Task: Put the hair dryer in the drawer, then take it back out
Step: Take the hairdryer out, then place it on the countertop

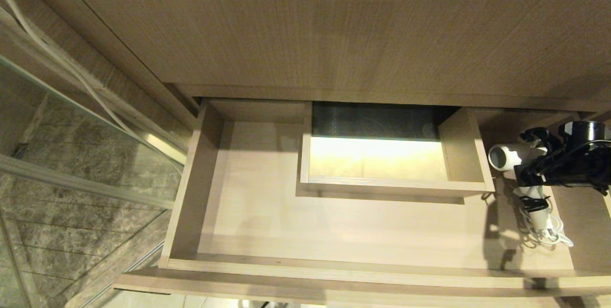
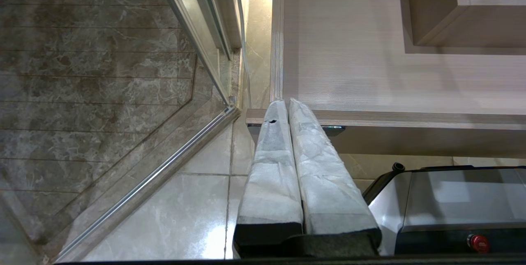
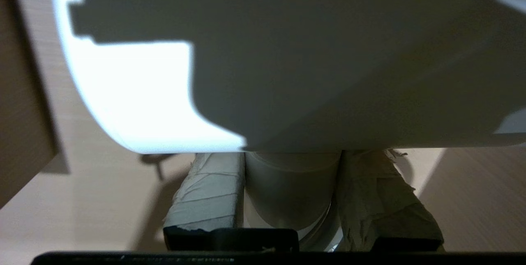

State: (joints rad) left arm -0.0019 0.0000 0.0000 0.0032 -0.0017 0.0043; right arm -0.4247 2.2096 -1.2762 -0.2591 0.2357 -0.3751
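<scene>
The wide wood-grain drawer [image 1: 267,198] stands pulled open, with a boxed cut-out [image 1: 391,157] at its back middle. The white hair dryer [image 1: 507,157] lies at the drawer's right end, grey barrel end facing left, and its coiled white cord [image 1: 544,234] lies in front of it. My right gripper [image 1: 533,167] reaches in from the right. In the right wrist view its padded fingers [image 3: 209,191] press both sides of the white handle [image 3: 289,187], under the barrel [image 3: 312,59]. My left gripper [image 2: 286,102] hangs shut by the drawer's front left corner [image 2: 263,115].
A tall wood-grain panel [image 1: 334,26] rises behind the drawer. A glass door with a metal frame [image 1: 86,107] and marble tiles [image 1: 71,212] stand to the left. My own base [image 2: 452,207] sits on the glossy floor tiles [image 2: 185,199] below the drawer front.
</scene>
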